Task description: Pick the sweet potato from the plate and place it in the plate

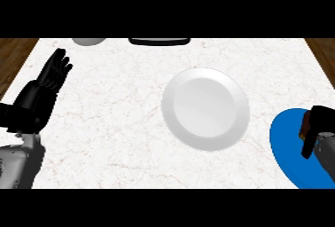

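Head view: right robot hand (322, 119) at the right edge, over the blue plate (286, 146), fingers curled round the sweet potato (303, 129) (only a brown-orange sliver shows beside the fingers; cannot tell whether it touches the plate). White plate (204, 108) lies at the middle of the marble desk (118, 146), near the blue one. Left robot hand (47, 84) rests open at the left edge, fingers straight and up.
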Motion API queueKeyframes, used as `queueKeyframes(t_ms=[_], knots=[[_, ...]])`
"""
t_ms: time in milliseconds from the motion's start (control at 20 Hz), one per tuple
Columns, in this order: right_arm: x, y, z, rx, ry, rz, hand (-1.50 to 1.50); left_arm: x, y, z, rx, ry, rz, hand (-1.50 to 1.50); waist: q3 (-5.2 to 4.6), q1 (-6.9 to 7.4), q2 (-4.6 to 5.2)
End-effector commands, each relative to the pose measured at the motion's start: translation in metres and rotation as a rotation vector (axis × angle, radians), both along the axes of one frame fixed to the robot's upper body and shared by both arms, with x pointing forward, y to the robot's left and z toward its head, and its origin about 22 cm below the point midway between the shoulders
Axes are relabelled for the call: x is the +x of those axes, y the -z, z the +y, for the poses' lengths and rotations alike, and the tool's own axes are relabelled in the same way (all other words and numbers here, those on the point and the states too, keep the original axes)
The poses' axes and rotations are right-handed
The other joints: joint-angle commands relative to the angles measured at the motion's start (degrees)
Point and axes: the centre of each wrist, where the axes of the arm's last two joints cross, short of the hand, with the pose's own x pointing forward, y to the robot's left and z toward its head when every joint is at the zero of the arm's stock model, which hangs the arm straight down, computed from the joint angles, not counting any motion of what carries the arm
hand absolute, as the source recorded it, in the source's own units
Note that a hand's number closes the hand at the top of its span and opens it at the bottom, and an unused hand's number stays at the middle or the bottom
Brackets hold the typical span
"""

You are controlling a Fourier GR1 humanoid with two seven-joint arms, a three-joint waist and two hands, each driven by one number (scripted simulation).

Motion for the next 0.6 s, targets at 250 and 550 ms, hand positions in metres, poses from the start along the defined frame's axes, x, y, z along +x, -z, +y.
queueKeyframes(t_ms=[250, 550], knots=[[-0.114, 0.018, -0.032, 0.180, 0.042, -0.290, 1.50, -0.012, 0.009, 0.022, -0.005, -0.103, 0.027, 0.00, 0.24, -6.02, -1.10], [-0.171, -0.023, -0.013, 0.214, -0.052, -0.457, 1.50, -0.017, -0.001, 0.025, -0.003, -0.062, 0.003, 0.00, 0.23, -3.80, -0.53]])
